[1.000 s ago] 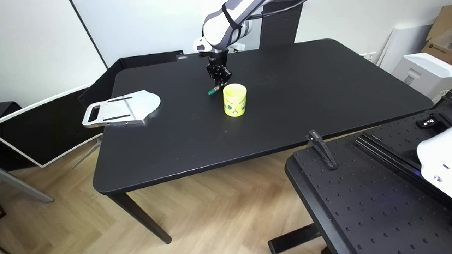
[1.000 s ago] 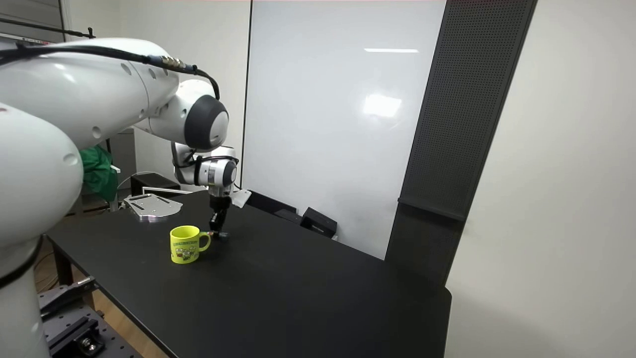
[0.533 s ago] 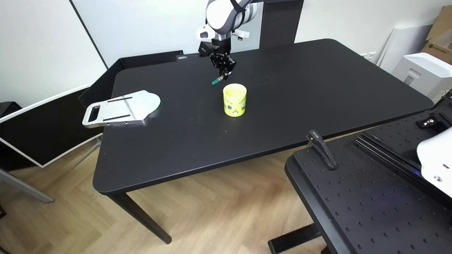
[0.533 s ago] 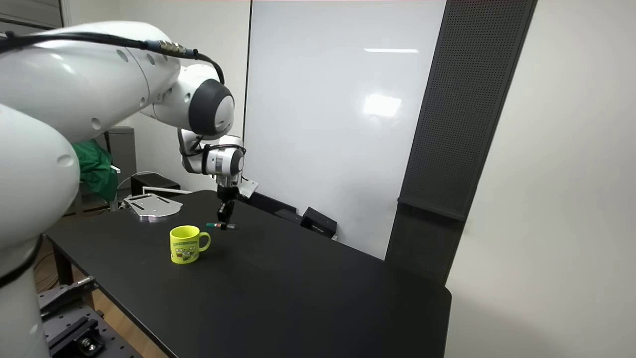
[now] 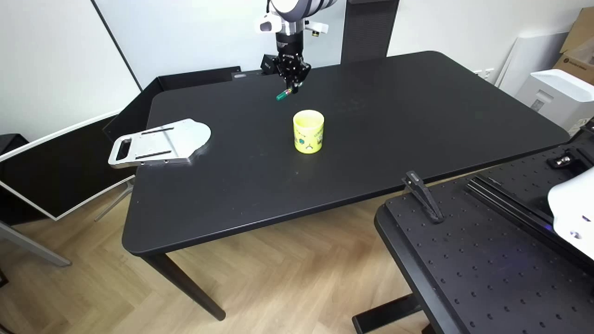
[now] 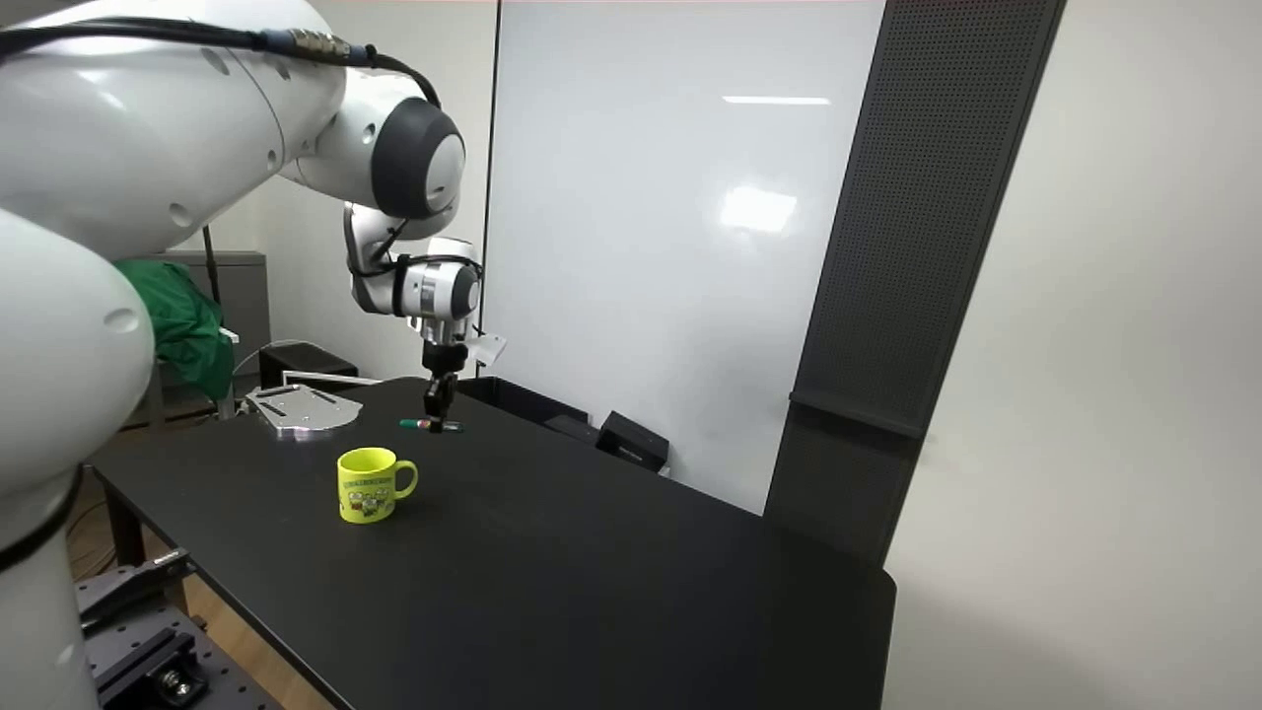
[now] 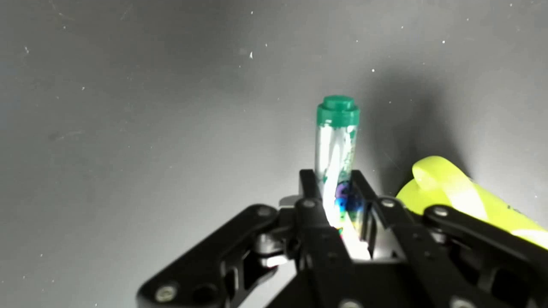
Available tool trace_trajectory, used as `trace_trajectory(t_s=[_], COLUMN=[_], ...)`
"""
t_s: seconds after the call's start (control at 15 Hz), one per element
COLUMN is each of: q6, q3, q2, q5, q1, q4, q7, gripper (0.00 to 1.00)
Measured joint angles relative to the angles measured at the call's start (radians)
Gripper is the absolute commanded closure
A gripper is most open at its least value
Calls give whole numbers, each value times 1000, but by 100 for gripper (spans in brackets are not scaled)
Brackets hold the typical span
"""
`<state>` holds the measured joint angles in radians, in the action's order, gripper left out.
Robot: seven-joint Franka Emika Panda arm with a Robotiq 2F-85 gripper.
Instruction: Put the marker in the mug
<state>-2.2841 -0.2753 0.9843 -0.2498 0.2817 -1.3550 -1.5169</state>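
The end effector is clamped on a green marker, roughly level in mid-air; beyond, at four o'clock in the wrist view, a cartoon-print yellow mug stands on the black worktop. Lowered this flat, the marker could catch on the mug and topple it; neither's printing is legible.
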Motion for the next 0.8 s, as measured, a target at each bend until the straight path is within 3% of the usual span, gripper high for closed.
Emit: trace_trajectory(t_s=[0.33,0.8], q6=[-95,-180], q3=[-93,-282], q2=[-67,-100], q5=[117,402], q1=[-75,-276], q4=[-118,-278], q7=[-77,-308], gripper=[95,95])
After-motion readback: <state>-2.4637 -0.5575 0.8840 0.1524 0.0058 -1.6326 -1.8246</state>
